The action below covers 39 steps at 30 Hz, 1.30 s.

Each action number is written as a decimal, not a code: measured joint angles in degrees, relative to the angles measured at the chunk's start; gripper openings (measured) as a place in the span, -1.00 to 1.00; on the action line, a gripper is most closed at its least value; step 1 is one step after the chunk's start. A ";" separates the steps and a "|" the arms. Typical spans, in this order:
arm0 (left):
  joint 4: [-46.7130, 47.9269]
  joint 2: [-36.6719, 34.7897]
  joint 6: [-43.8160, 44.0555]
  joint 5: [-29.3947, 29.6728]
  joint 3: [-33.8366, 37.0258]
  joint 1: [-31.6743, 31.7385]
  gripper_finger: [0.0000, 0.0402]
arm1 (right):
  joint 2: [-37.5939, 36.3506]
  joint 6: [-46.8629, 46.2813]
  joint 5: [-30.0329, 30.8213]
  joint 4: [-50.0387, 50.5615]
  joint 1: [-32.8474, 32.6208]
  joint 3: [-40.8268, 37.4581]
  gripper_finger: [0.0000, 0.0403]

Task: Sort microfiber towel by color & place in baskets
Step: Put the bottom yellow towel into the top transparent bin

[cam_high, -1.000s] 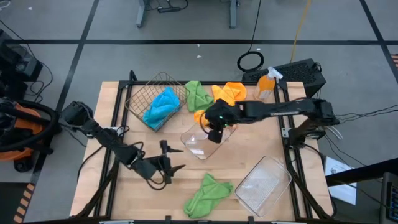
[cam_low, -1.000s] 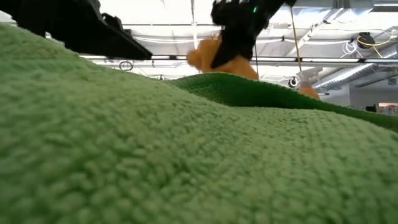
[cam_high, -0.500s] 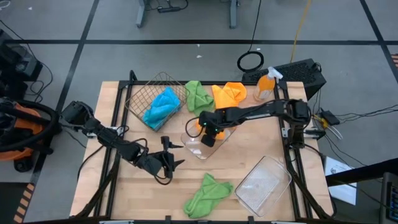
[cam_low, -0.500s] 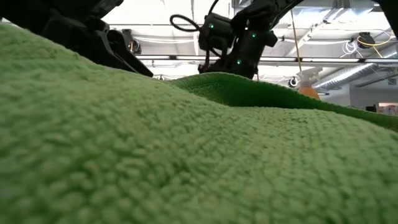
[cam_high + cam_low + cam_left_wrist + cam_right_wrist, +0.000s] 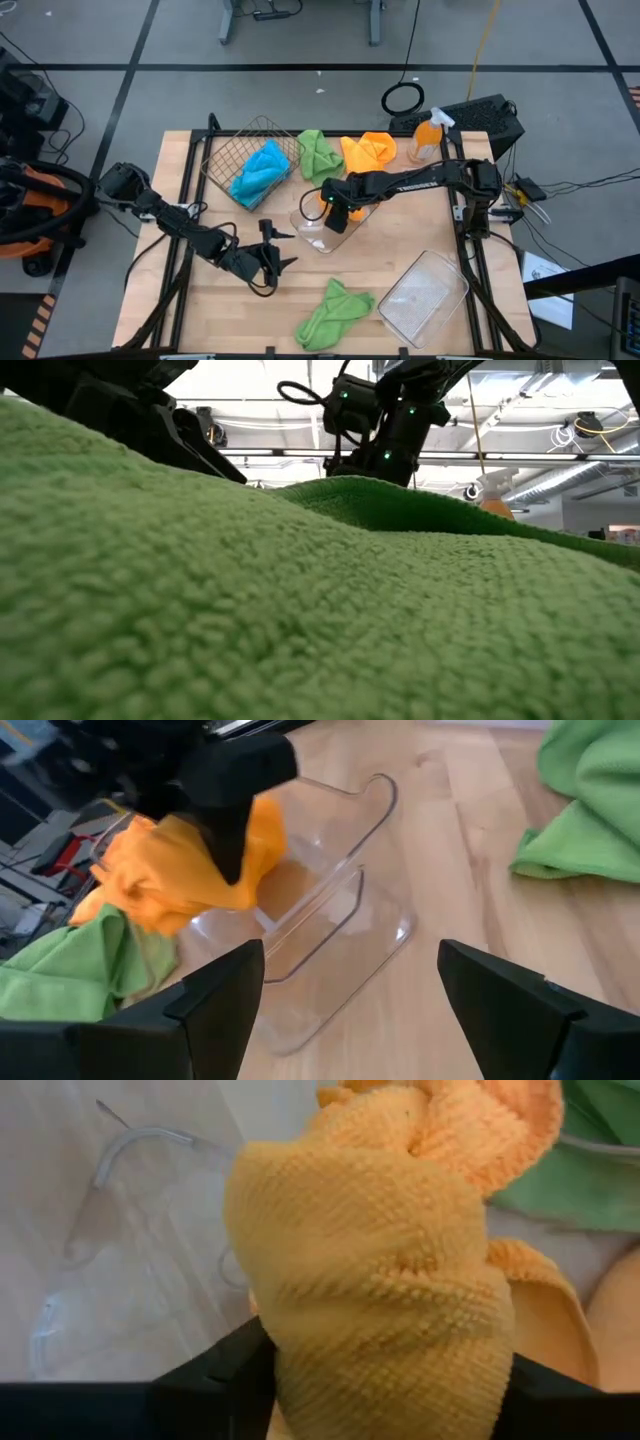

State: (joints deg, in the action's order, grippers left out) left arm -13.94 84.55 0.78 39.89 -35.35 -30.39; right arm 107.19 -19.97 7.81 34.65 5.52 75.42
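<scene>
My right gripper (image 5: 335, 218) reaches down into the middle clear tray (image 5: 312, 240). An orange towel (image 5: 380, 1280) sits bunched between its spread fingers. My left gripper (image 5: 281, 248) hovers open near the tray's near-left side and holds nothing. A second orange towel (image 5: 367, 150) and a green towel (image 5: 318, 152) lie on the table at the back. A blue towel (image 5: 262, 170) lies in the wire basket (image 5: 228, 150). Another green towel (image 5: 335, 312) lies near the front edge and fills the low view. My right gripper comes from above, slanting down into the tray's far end. The orange towel's crumpled top (image 5: 300, 1310) fills the gap between the spread fingers (image 5: 215, 1380) and touches their inner sides. The bunch rests in the tray (image 5: 330, 910), seen in the left wrist view.
A second clear tray (image 5: 422, 295) lies at the front right. An orange spray bottle (image 5: 428, 135) stands at the back right by a dark box. Bare wood shows between the left gripper and the front green towel.
My right gripper has gone down with the orange towel, from above the middle clear tray into it, and a little toward the table's left. The towel, lifted clear before, now sits in the tray.
</scene>
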 joint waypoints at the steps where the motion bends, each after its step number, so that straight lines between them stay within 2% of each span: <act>1: -0.40 0.00 0.01 -0.68 0.00 0.00 0.52 | -0.56 0.04 0.01 0.64 -0.04 0.00 0.07; 13: -2.28 0.00 1.86 -5.69 -0.02 -0.15 0.52 | -8.74 1.58 -0.36 5.58 -0.79 0.00 0.14; 27: -1.76 0.00 1.66 -5.73 -0.02 -0.07 0.52 | -18.08 4.81 0.14 7.22 -0.76 0.00 0.13; 32: -1.76 0.00 1.61 -5.73 -0.02 -0.07 0.52 | -16.96 4.73 0.21 7.15 -0.75 0.02 0.13; 39: -1.78 0.00 1.87 -5.81 -0.02 -0.22 0.52 | -8.22 2.60 0.66 7.19 0.42 0.02 0.18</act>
State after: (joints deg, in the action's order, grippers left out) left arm -15.73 84.55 2.65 34.07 -35.38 -30.61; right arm 98.96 -17.37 8.47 41.85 5.94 75.44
